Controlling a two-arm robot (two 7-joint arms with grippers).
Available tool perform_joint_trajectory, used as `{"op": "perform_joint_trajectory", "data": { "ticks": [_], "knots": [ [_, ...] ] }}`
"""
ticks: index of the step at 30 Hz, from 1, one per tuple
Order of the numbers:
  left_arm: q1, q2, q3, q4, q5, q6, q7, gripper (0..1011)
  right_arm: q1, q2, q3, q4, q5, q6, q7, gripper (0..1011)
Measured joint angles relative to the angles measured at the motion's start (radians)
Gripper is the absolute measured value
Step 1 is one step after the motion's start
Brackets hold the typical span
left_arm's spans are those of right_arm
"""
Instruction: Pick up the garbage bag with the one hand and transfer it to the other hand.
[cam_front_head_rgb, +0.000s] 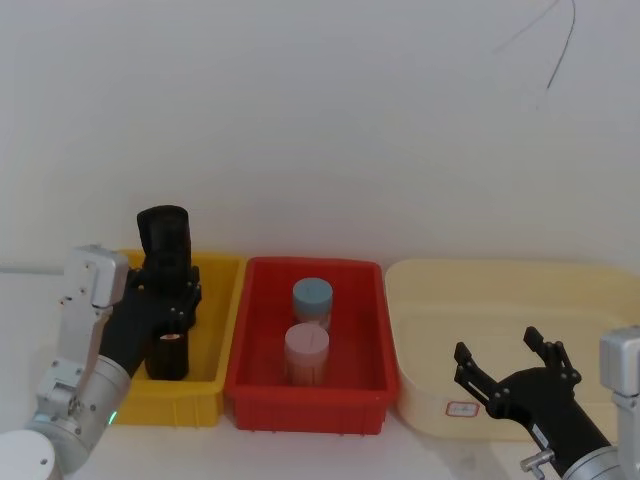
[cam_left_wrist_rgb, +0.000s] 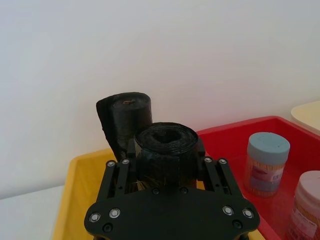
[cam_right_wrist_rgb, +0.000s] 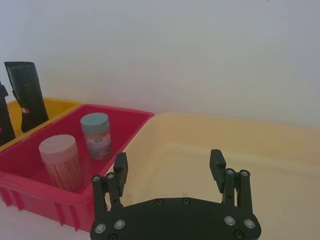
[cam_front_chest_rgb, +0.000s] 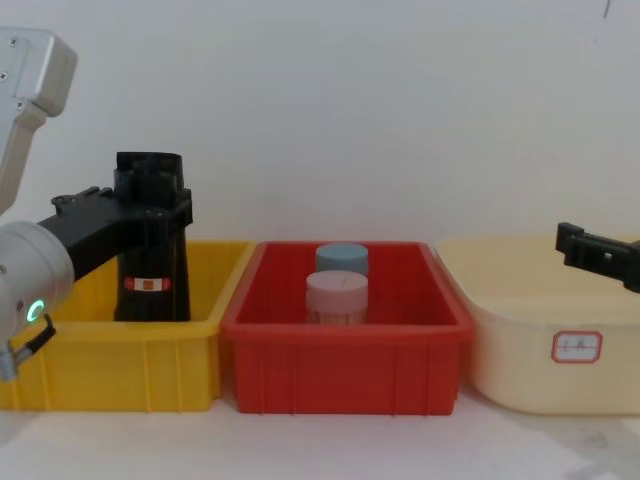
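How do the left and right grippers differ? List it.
The left gripper is closed around the garbage bag; the right gripper is open and empty. The left gripper is at the yellow bin; the right gripper is by the cream tub. Both are black.

Backed on the far side by a plain white wall (cam_front_head_rgb: 320, 120), softly and evenly lit. Crossed at the far upper right by a thin dark curved line (cam_front_head_rgb: 560, 45). Spread near by a white tabletop (cam_front_chest_rgb: 330, 445), meeting the wall at the far left.
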Motion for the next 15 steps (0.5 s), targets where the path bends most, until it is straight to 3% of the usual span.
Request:
{"op": "perform_joint_trajectory", "data": {
  "ticks": [6,15],
  "knots": [
    [-0.003,-0.011,-0.008,0.007,0.000,-0.016,0.000,554,0.000,0.000,0.000,0.000,0.000,0.000,0.000,1001],
    [-0.012,-0.015,-0.014,-0.013,0.015,-0.030,0.000,518,0.000,0.000,0.000,0.000,0.000,0.000,0.000,1001]
  ]
}}
